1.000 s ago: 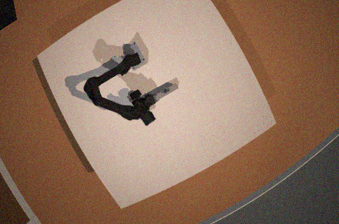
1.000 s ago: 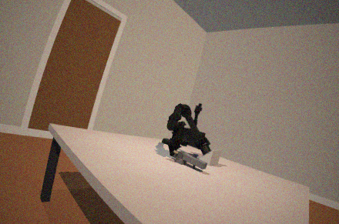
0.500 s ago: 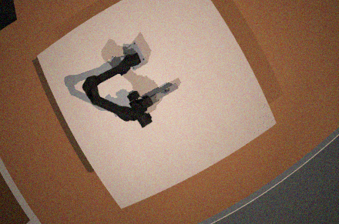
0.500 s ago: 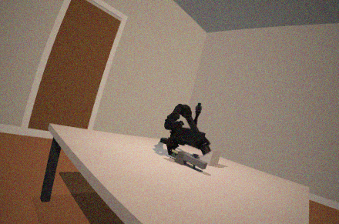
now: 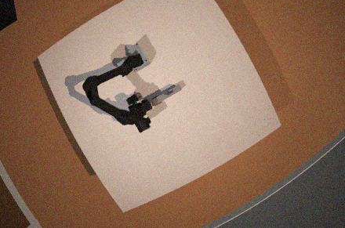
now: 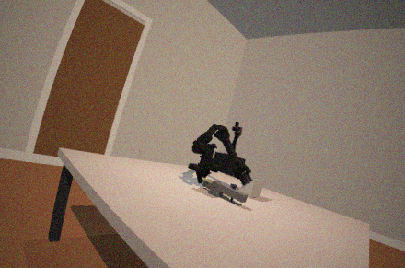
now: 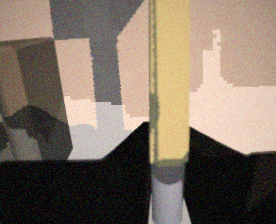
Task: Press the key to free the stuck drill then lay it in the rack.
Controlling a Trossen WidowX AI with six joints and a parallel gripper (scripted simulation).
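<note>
The drill (image 7: 170, 75) (image 6: 208, 180) shows as a yellow bar with a grey round end below it in the wrist view. My gripper (image 7: 160, 129) (image 5: 151, 104) is shut on it, one black finger on each side. In the top and exterior views a long grey holder (image 5: 163, 94) (image 6: 225, 191) lies directly in front of the fingers, on the drill's line. A small dark part (image 6: 234, 186) stands on its top; I cannot tell whether this is the key. The holder is out of the wrist view, so whether the drill's far end is still inside is hidden. I cannot identify the rack.
A dark brownish box-like object (image 7: 41, 80) stands left of the fingers in the wrist view. A pale upright block (image 6: 256, 189) stands beyond the holder near the arm. The arm and holder are on the pale table (image 5: 204, 126) (image 6: 276, 236). Arm shadows fall around the gripper.
</note>
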